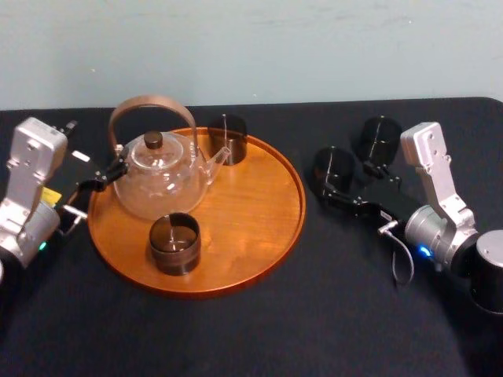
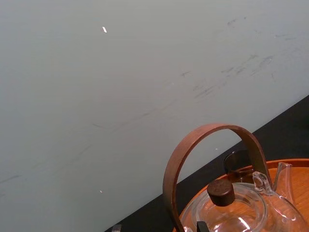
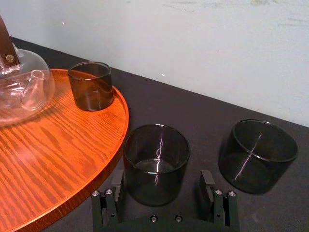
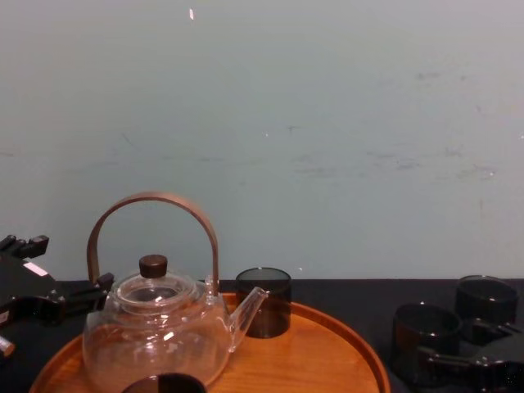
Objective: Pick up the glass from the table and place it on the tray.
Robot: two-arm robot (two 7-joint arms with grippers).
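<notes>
the tray [image 1: 251,208] is orange-brown with wood grain, the table [image 1: 314,322] matte black, the glass [image 3: 156,162] smoky, perhaps grey.
</notes>
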